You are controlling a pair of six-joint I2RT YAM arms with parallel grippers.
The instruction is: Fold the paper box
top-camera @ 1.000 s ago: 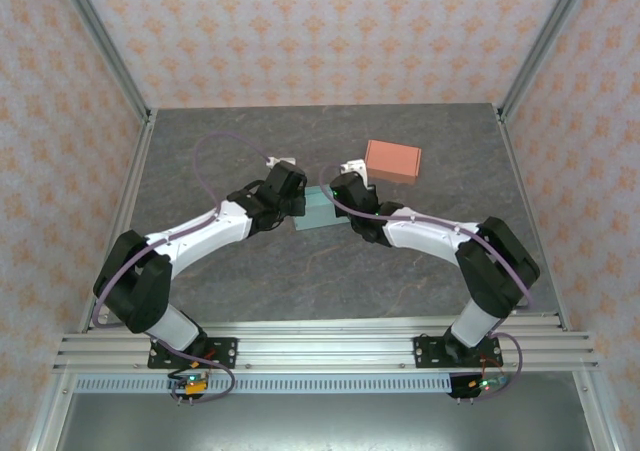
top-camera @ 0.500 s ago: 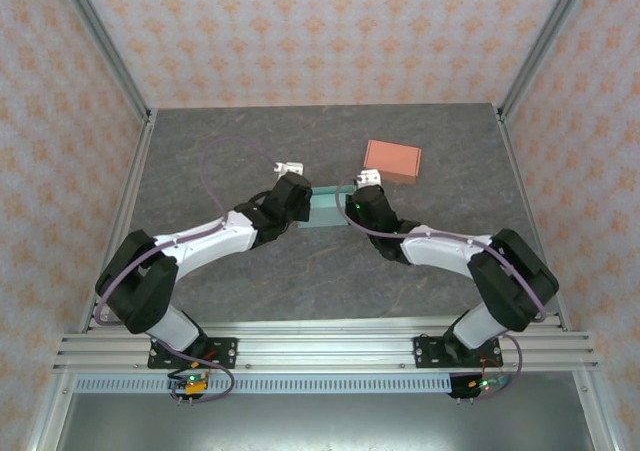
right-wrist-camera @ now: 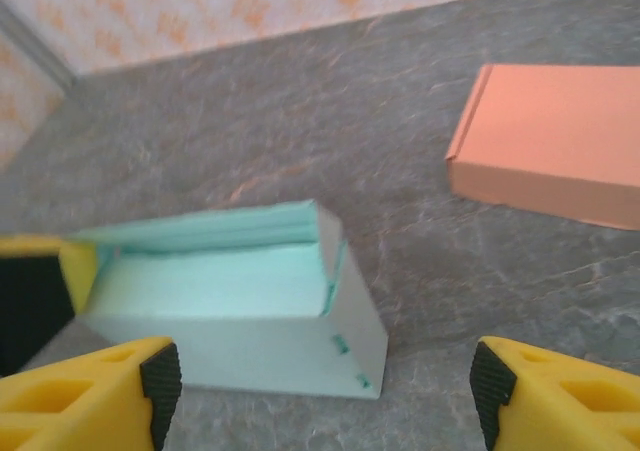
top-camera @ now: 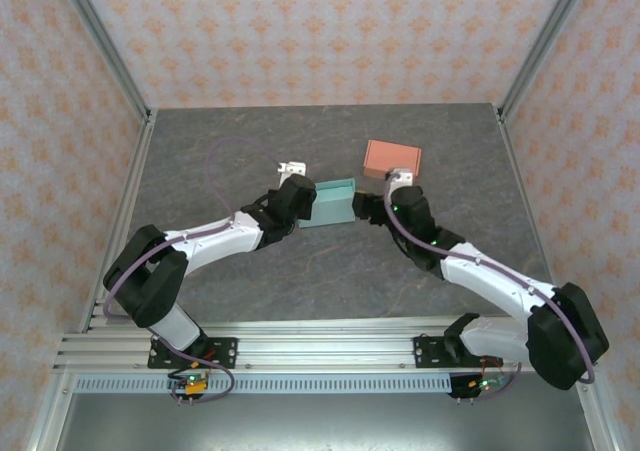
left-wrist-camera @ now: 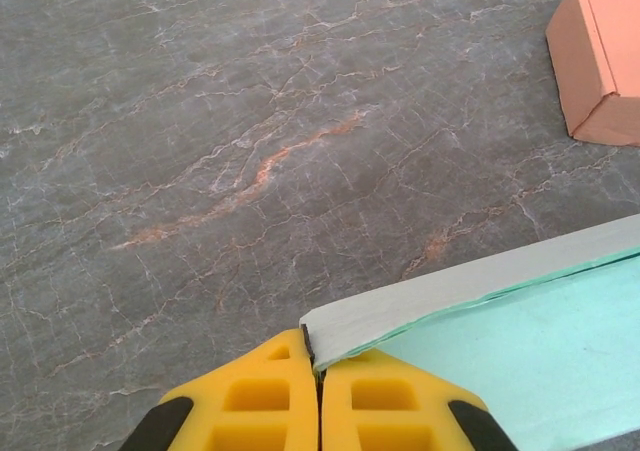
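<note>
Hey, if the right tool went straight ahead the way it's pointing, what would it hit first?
The right tool would most likely meet the teal paper box first, at its near end; the orange box lies right of that line. Depth is hard to judge.

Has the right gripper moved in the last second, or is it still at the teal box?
Yes. Judged against the orange box, the right gripper has drawn back rightward and nearer, off the teal box, jaws open.
</note>
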